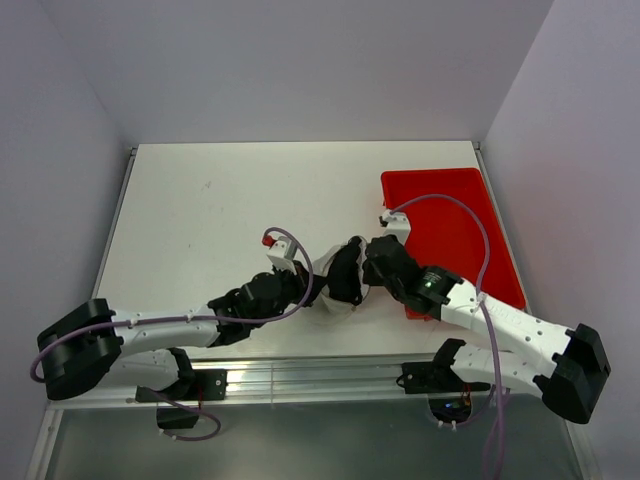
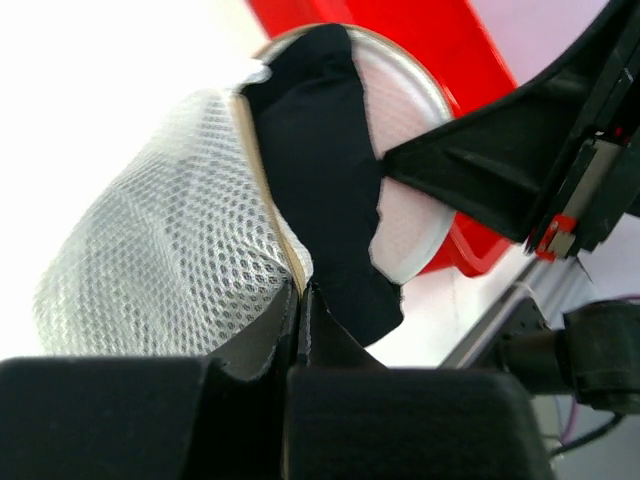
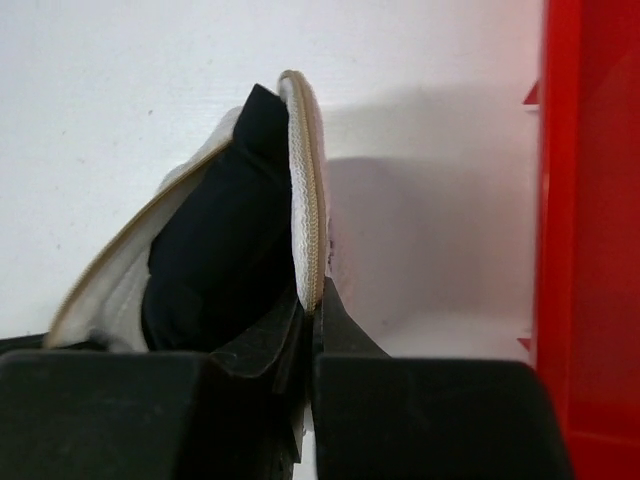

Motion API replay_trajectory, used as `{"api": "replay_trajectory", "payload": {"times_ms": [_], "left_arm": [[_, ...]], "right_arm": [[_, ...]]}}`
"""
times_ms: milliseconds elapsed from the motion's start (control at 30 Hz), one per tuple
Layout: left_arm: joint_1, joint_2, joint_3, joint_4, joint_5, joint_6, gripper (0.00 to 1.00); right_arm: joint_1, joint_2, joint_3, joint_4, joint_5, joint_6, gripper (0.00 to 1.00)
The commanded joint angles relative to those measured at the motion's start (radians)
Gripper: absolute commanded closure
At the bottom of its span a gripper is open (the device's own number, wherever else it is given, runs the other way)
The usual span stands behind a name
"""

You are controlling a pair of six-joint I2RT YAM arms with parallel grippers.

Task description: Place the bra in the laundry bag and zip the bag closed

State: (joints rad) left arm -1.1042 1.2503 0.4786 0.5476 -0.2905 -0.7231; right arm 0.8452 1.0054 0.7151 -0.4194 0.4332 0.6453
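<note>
The white mesh laundry bag (image 2: 160, 260) sits near the table's front middle between both grippers, its mouth held open. The black bra (image 1: 345, 275) lies in the opening, partly sticking out; it also shows in the left wrist view (image 2: 320, 170) and the right wrist view (image 3: 215, 240). My left gripper (image 1: 300, 285) is shut on the bag's zipper rim (image 2: 268, 205) on its left side. My right gripper (image 1: 372, 262) is shut on the opposite rim (image 3: 312, 200), which shows as a beige zipper edge.
A red plastic tray (image 1: 450, 230) stands at the right of the table, close behind the right gripper; its edge shows in the right wrist view (image 3: 590, 230) and in the left wrist view (image 2: 420, 50). The table's front metal rail (image 1: 320, 375) runs just below the arms.
</note>
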Motion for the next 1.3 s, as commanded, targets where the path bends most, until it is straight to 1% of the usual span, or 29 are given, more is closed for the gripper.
{"api": "replay_trajectory", "payload": {"times_ms": [0, 33, 67, 200, 367, 467, 533, 700, 767, 800, 833, 867, 967, 1033, 1100, 1133, 1167, 1233, 1267], "left_arm": [[-0.002, -0.075, -0.021, -0.078, -0.099, -0.028, 1.00], [0.004, -0.087, -0.031, -0.098, -0.126, -0.039, 1.00], [0.018, -0.101, -0.040, -0.115, -0.137, -0.059, 1.00], [0.053, -0.181, -0.081, -0.196, -0.165, -0.098, 1.00], [0.096, -0.209, -0.100, -0.253, -0.159, -0.114, 1.00], [0.096, -0.210, -0.095, -0.227, -0.125, -0.096, 1.00], [0.096, -0.206, -0.054, -0.239, -0.110, -0.087, 1.00], [0.089, -0.218, 0.086, -0.339, -0.098, -0.073, 1.00], [0.077, -0.223, 0.133, -0.371, -0.104, -0.064, 1.00], [0.073, -0.218, 0.185, -0.412, -0.113, -0.062, 1.00], [0.073, -0.213, 0.215, -0.435, -0.122, -0.062, 1.00], [0.072, -0.197, 0.263, -0.454, -0.119, -0.055, 1.00], [0.064, -0.178, 0.323, -0.479, -0.095, -0.038, 1.00], [0.057, -0.173, 0.328, -0.465, -0.098, -0.036, 1.00], [0.061, -0.126, 0.359, -0.503, -0.117, -0.048, 1.00], [0.066, -0.103, 0.383, -0.544, -0.098, -0.044, 1.00], [0.055, -0.088, 0.400, -0.543, -0.055, -0.032, 1.00], [0.015, -0.089, 0.373, -0.509, -0.109, -0.033, 1.00], [0.015, -0.089, 0.373, -0.509, -0.110, -0.033, 1.00]], "right_arm": [[-0.063, -0.036, -0.025, 0.034, 0.016, -0.007, 1.00], [-0.078, -0.047, -0.028, 0.033, 0.013, -0.012, 1.00], [-0.113, -0.072, -0.032, 0.021, 0.007, -0.025, 1.00], [-0.187, -0.131, -0.019, -0.024, 0.007, -0.058, 1.00], [-0.209, -0.165, 0.055, -0.094, 0.035, -0.088, 1.00], [-0.209, -0.174, 0.093, -0.098, -0.025, -0.101, 1.00], [-0.202, -0.175, 0.116, -0.116, -0.051, -0.102, 1.00], [-0.143, -0.169, 0.204, -0.179, -0.019, -0.101, 1.00], [-0.092, -0.145, 0.251, -0.212, 0.009, -0.096, 1.00], [-0.074, -0.131, 0.270, -0.223, 0.015, -0.098, 1.00], [-0.057, -0.087, 0.288, -0.255, 0.018, -0.099, 1.00], [-0.013, -0.062, 0.326, -0.274, 0.062, -0.096, 1.00], [0.073, 0.036, 0.395, -0.354, 0.180, -0.069, 1.00], [0.091, 0.070, 0.417, -0.364, 0.191, -0.061, 1.00], [0.112, 0.076, 0.434, -0.372, 0.209, -0.052, 1.00], [0.118, 0.076, 0.449, -0.377, 0.216, -0.056, 1.00], [0.121, 0.081, 0.458, -0.386, 0.223, -0.056, 1.00], [0.126, 0.113, 0.507, -0.429, 0.234, -0.070, 1.00], [0.126, 0.120, 0.524, -0.436, 0.234, -0.069, 1.00]]}}
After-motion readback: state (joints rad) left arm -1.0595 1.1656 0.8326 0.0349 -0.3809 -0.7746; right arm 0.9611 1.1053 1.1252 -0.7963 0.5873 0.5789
